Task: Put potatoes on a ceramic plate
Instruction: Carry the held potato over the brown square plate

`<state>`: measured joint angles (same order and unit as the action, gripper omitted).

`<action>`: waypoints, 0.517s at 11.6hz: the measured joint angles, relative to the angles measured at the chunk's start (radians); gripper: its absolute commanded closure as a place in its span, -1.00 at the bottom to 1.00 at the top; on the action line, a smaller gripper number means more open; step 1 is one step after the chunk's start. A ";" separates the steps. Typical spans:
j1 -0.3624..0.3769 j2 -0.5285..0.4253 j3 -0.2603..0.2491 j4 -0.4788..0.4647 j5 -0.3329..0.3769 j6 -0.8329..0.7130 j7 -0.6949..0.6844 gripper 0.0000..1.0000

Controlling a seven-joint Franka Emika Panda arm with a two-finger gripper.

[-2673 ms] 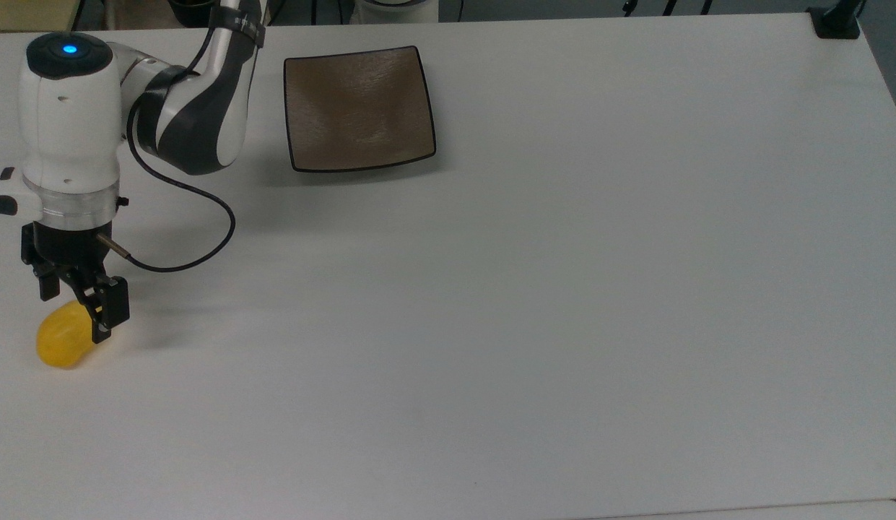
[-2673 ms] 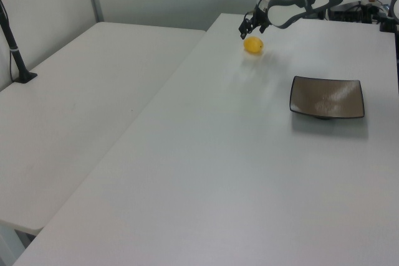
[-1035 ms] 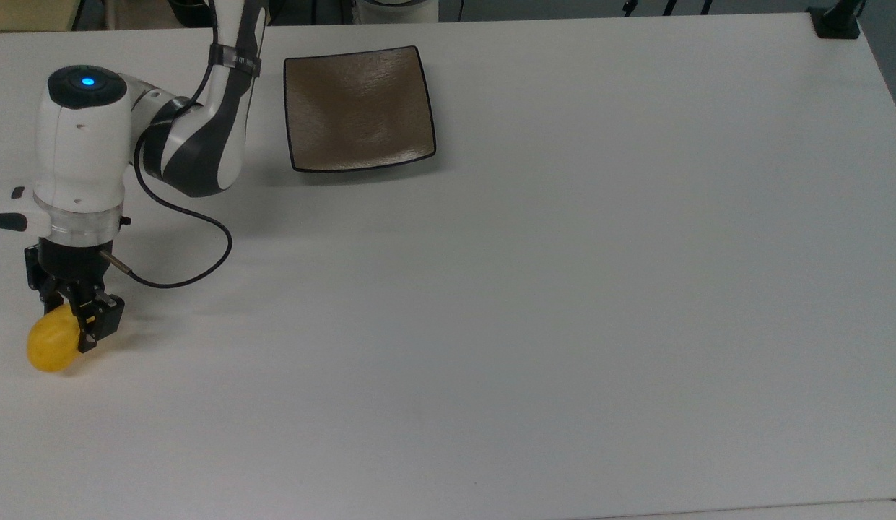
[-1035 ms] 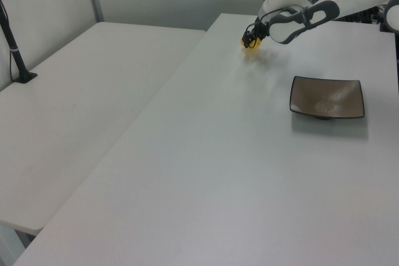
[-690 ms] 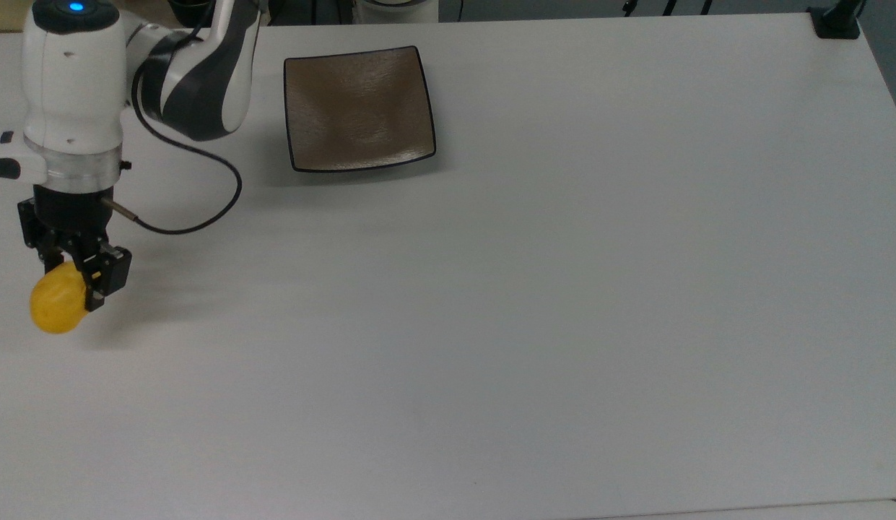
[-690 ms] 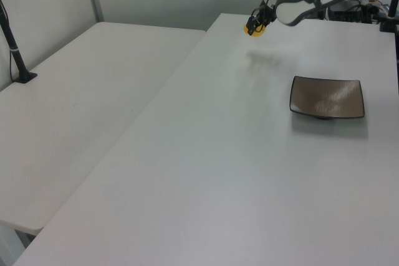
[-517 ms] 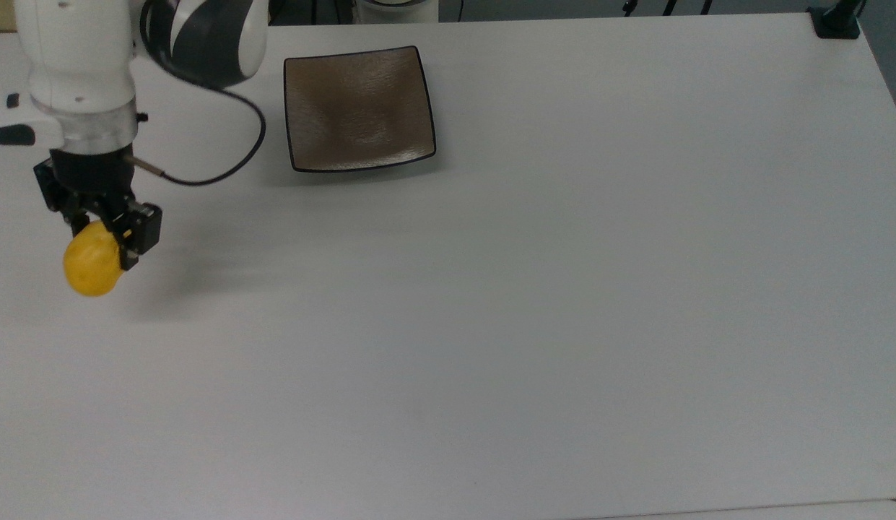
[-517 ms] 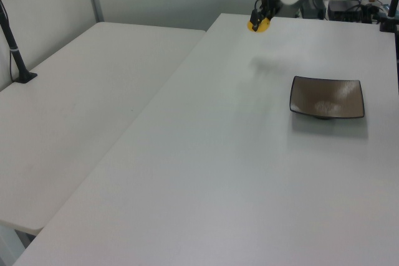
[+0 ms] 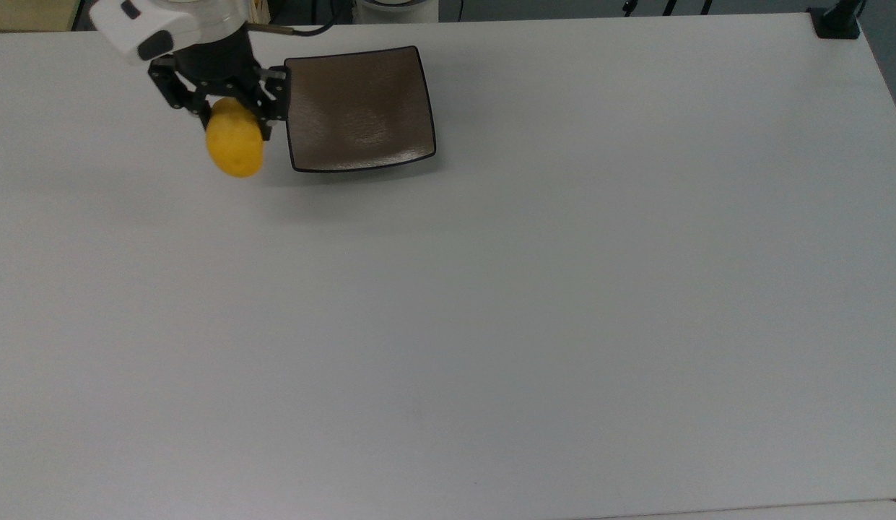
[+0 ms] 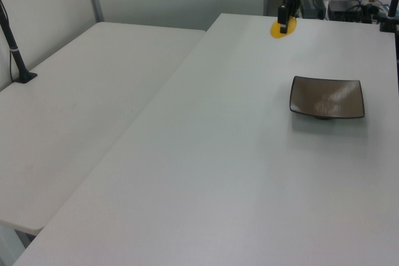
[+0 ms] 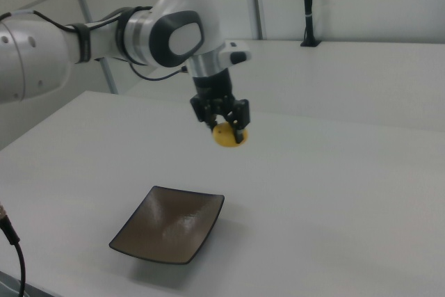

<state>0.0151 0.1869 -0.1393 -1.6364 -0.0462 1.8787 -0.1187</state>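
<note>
Yellow and smooth, the potatoes [image 9: 235,147] hang clamped between the black fingers of the gripper [image 9: 229,115] in the top view, lifted clear of the white table [image 9: 534,303]. Half a second ago this lump hung far out toward the top view's left edge; it now sits just off the left rim of the ceramic plate [image 9: 359,108], and the arm that stretched down the left side has drawn back to the upper edge. The plate lies where it lay before.

From the left view, the potatoes [image 10: 278,30] hang beneath the gripper [image 10: 283,19] at the far end of the table [image 10: 237,172], shifted toward the left view's right compared with half a second ago, and still short of the ceramic plate [image 10: 326,98], which has nothing on it.

Seen in the right view, the gripper [image 11: 222,124] points straight down from the white arm [image 11: 104,39], its fingers pinching the potatoes [image 11: 226,136] in mid-air. The ceramic plate [image 11: 169,231] rests on the table [image 11: 334,199] nearer the camera, apart from the lump.
</note>
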 measured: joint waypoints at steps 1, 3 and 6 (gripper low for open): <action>0.013 -0.031 0.014 -0.045 0.000 -0.009 -0.010 0.62; 0.041 -0.088 0.026 -0.152 0.000 -0.010 -0.056 0.62; 0.059 -0.169 0.029 -0.312 0.000 -0.010 -0.153 0.61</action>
<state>0.0737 0.0175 -0.1107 -1.9486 -0.0460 1.8685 -0.2721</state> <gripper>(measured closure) 0.361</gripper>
